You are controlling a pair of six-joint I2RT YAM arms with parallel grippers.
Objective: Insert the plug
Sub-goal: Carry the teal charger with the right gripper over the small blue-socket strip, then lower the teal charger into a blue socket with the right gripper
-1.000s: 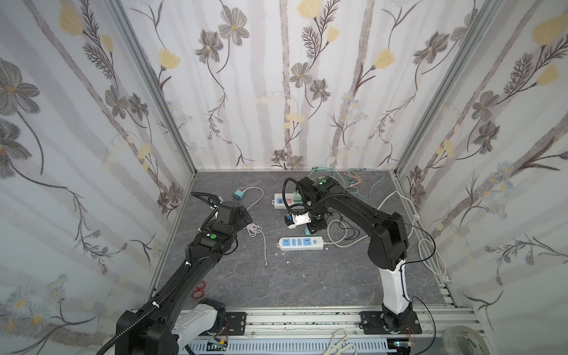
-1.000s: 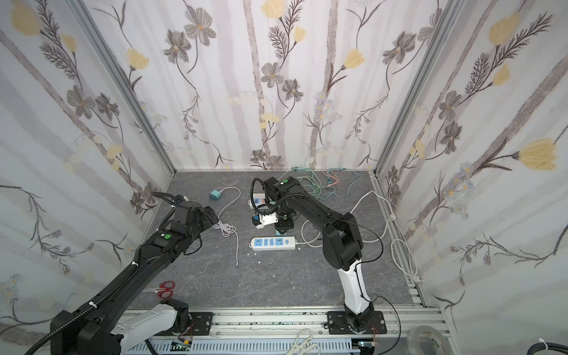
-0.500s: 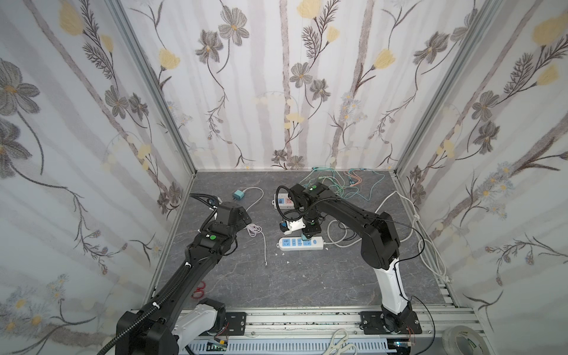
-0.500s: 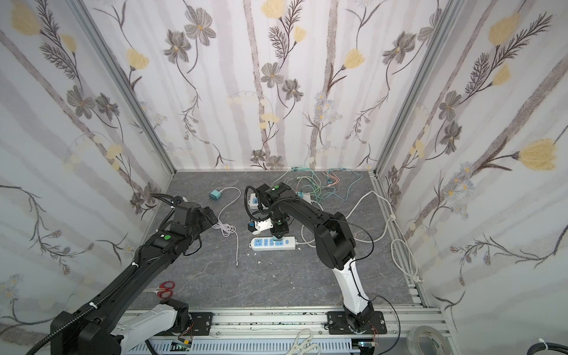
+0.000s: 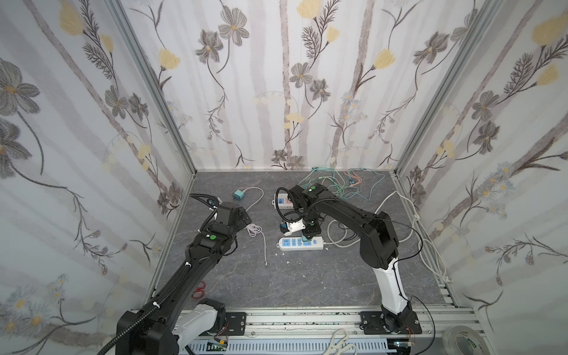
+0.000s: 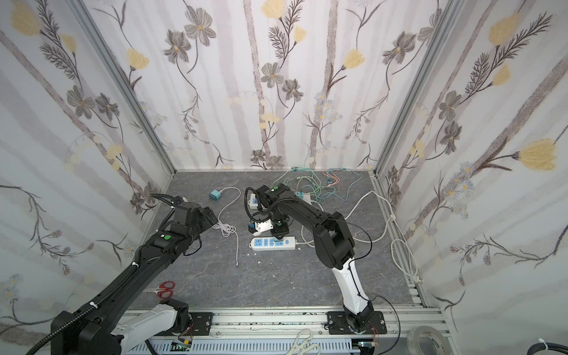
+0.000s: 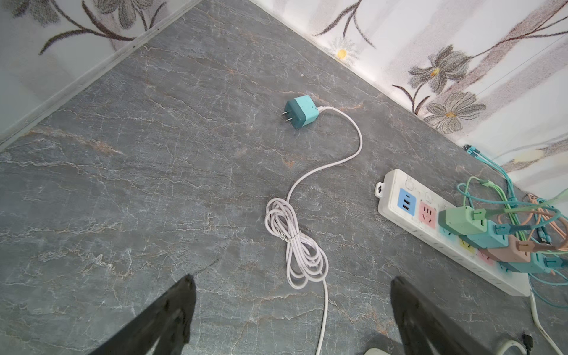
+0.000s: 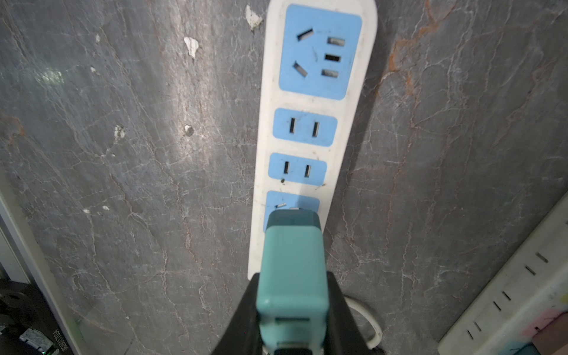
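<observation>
Right wrist view: the right gripper (image 8: 292, 295) is clamped tight on the teal plug (image 8: 292, 261), its nose pressed to the end blue socket of the white power strip (image 8: 310, 144). In a top view, the right arm (image 5: 375, 233) rises from 5 o'clock, elbow folded, wrist pitched down at centre. Over at 9 o'clock the left gripper (image 7: 292, 284) gapes wide, empty, above a coiled white cable (image 7: 295, 242).

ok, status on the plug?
Left tool open, above the white cable. Right tool shut on the plug, its nose down at a socket on the strip; fully seated, cannot tell. Nothing seen in the way.
</observation>
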